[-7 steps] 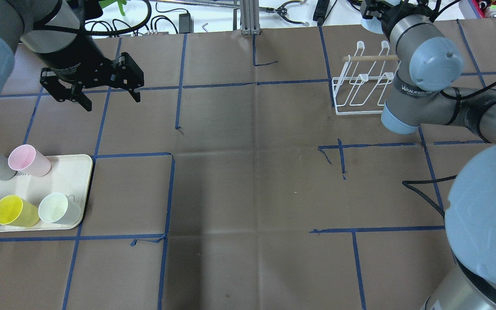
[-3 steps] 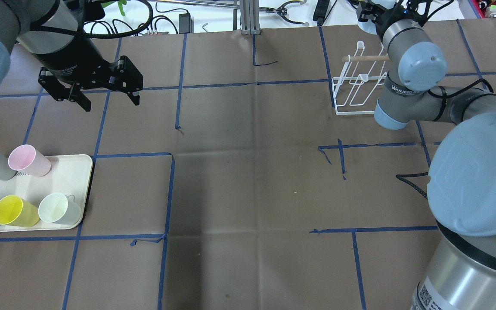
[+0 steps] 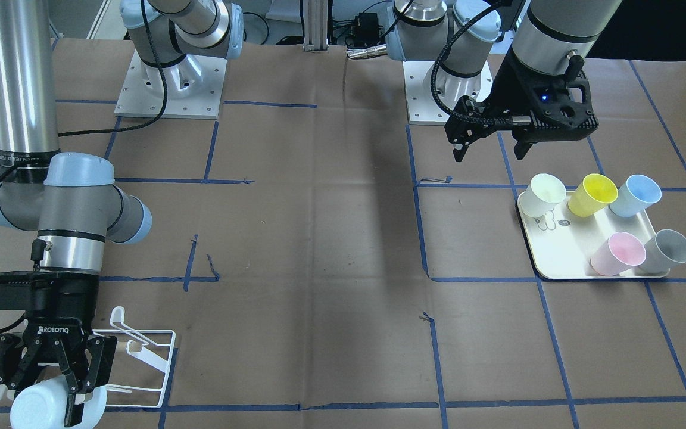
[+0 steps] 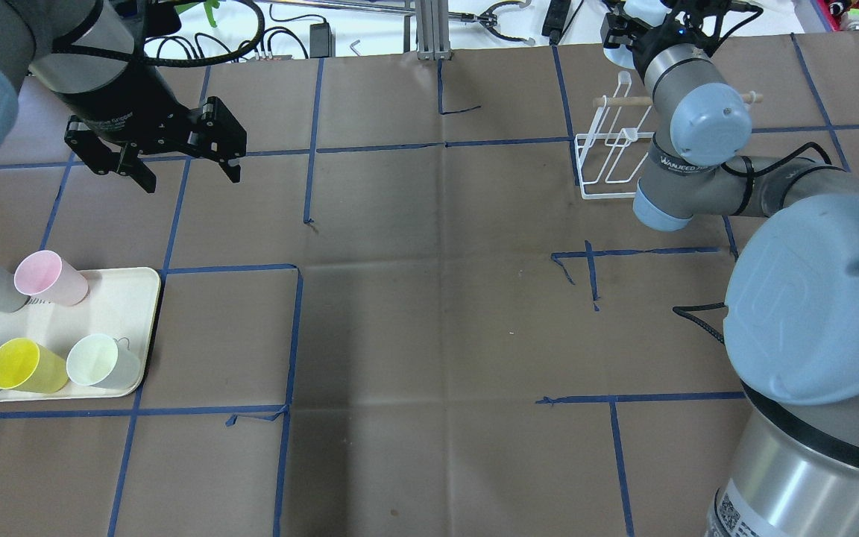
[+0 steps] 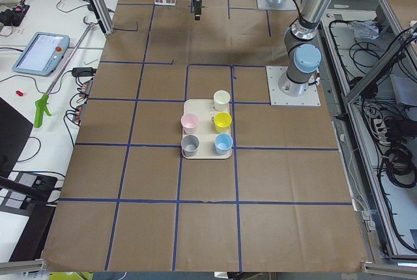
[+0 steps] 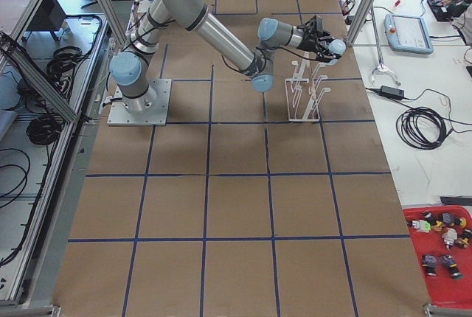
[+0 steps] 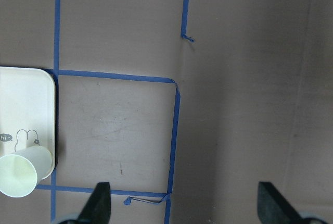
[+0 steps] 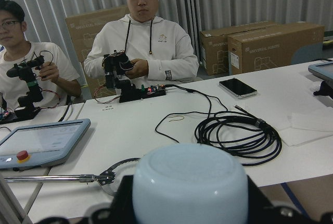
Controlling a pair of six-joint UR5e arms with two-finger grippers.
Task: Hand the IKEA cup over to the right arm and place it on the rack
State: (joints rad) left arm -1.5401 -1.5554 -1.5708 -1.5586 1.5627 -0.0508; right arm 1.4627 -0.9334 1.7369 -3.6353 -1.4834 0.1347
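By the rack (image 3: 140, 347), the right gripper (image 3: 51, 398) clamps a pale blue cup (image 3: 34, 411).

The right arm (image 4: 687, 127) covers the right side of the rack (image 4: 612, 149). The pale blue cup (image 3: 39, 411) in the right gripper (image 3: 45, 402) is cut off by the front view's lower edge.
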